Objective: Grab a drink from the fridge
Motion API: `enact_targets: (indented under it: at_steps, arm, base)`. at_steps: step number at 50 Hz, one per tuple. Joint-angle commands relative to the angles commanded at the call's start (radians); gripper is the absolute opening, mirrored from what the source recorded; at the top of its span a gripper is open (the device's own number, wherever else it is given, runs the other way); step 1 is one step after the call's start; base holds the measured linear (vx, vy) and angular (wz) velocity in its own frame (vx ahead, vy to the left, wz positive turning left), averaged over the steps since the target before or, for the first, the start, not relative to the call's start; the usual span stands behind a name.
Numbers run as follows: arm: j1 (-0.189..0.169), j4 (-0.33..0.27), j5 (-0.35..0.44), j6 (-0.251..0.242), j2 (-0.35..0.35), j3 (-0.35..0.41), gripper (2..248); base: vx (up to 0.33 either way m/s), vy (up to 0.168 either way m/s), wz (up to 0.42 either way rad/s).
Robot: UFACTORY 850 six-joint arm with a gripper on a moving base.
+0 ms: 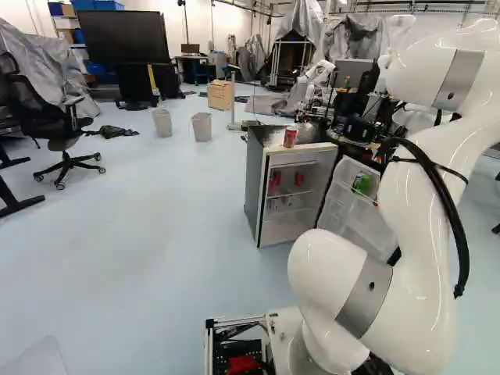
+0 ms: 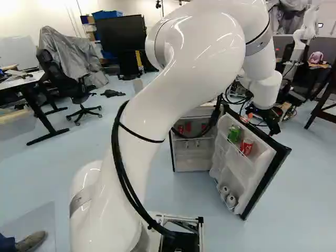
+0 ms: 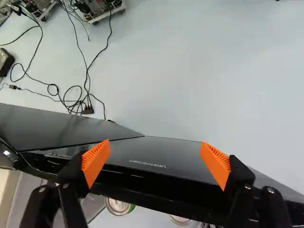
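The pincer (image 2: 261, 121) hangs wide open over the fridge door (image 3: 152, 154), gripping nothing! Green can (image 2: 234, 133), red can (image 2: 246, 146): below it, inside that door.

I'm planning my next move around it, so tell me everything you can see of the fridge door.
The fridge door stands upright, swung wide open from the cabinet. Its outside looks glossy and black, with pale lettering; its inside is a pale, plastic-looking liner with racks. The upper rack holds a green can and a red can, the lower one two pale, round-ended containers. The open end effector is over the top edge; I can't tell whether they touch.
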Motion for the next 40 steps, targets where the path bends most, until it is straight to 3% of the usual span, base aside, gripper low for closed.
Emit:
enact_targets:
  at_steps: [40]
  arm:
    - [-0.002,0.0,0.0,0.0,0.088,0.125,247]
  base:
    - [0.0,0.0,0.0]
